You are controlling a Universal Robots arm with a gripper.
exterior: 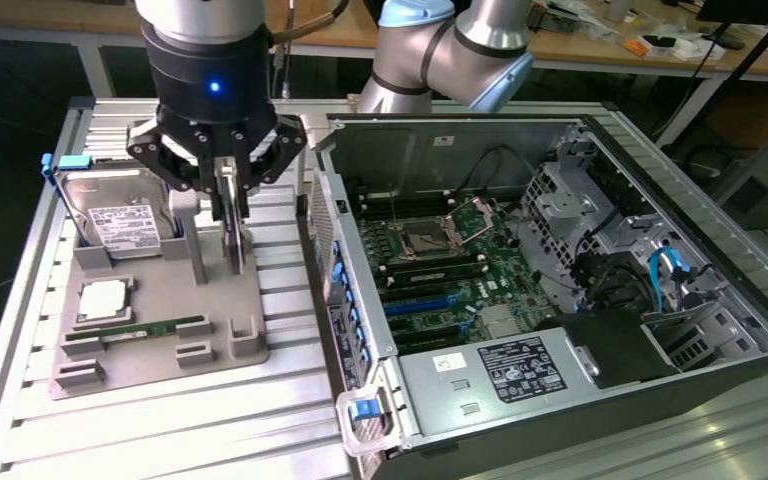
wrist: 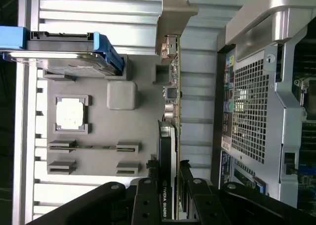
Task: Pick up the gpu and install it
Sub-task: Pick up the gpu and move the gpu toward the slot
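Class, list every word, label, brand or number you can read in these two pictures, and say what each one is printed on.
"NVIDIA QUADRO": on the edge of the gpu, seen in the wrist view.
White label on the hard drive: print too small to read.
Label on the power supply: too small to read.
Stickers on the rear of the computer case: blurred, unreadable.

The exterior view looks down steeply from above one corner of the slatted table (exterior: 157, 430), far enough back to hold the grey tray (exterior: 157, 355) in the left of the frame and the open computer case (exterior: 558, 280) in the right. The wrist view looks straight down past the gripper (wrist: 168, 160), close over the tray. Both views share the tray, the hard drive (exterior: 117, 215), the upright graphics card (exterior: 233, 235) and the case's perforated back wall.
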